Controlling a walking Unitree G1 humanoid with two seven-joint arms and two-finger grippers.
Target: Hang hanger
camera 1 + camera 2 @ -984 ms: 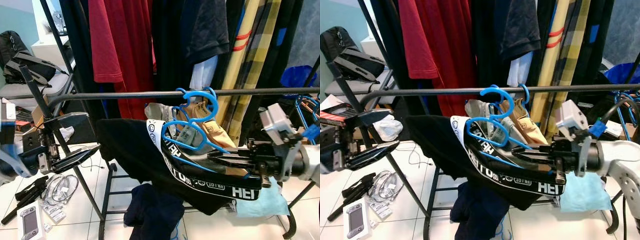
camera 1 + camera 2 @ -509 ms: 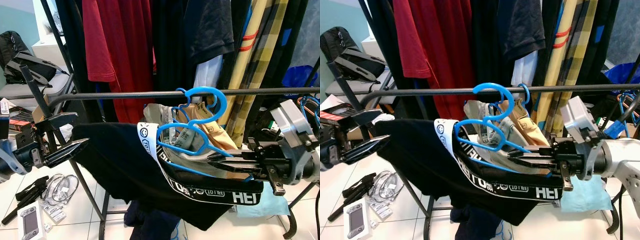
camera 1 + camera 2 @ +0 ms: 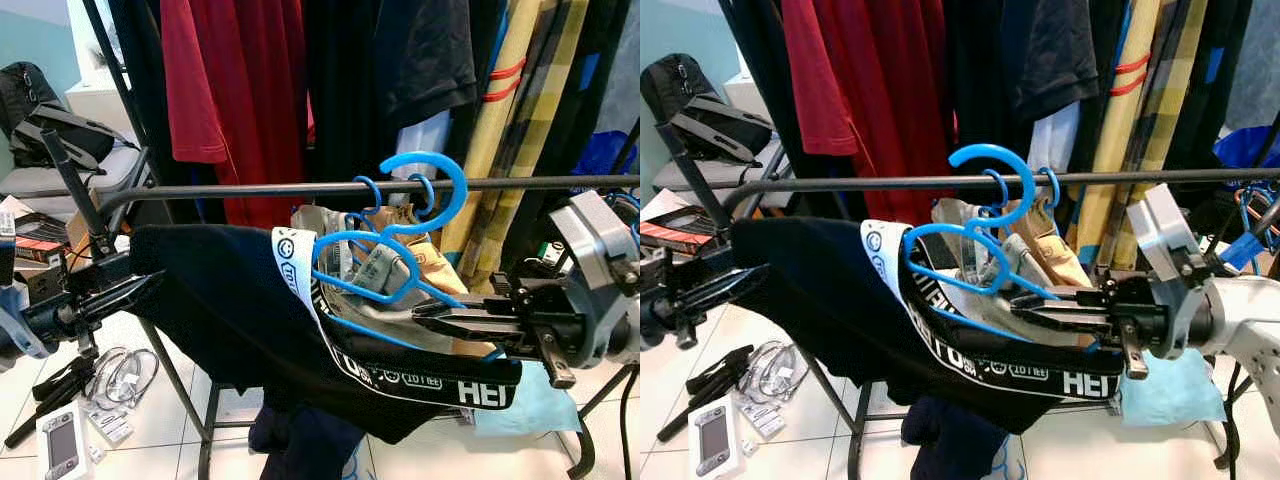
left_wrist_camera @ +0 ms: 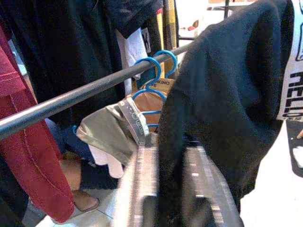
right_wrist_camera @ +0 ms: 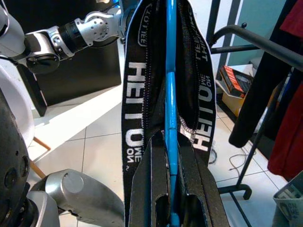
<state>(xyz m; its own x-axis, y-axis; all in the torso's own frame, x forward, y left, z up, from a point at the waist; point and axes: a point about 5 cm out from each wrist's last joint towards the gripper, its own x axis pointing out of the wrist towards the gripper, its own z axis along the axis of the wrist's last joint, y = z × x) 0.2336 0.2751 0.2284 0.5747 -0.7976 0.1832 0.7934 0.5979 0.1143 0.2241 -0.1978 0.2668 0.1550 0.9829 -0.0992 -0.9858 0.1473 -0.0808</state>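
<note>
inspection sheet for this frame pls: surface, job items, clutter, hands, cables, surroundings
Surface: white tiled floor.
Job's things: blue plastic hanger carrying a black garment with white lettering; its hook sits level with the dark horizontal metal rail, whether it is over the rail cannot be told.
Clutter: small white boxed gadget, packets beside it.
Hands: right hand shut on the hanger's arm; left hand at the garment's far end, its edge between the fingers, finger state unclear.
Cables: thin wire on the floor.
Surroundings: red shirt, dark clothes, more blue hangers, grey bag.

Open rail point(image 3: 230, 188) left of the crowded blue hangers point(image 3: 385, 195); dense hanging clothes point(image 3: 300, 90) behind.
</note>
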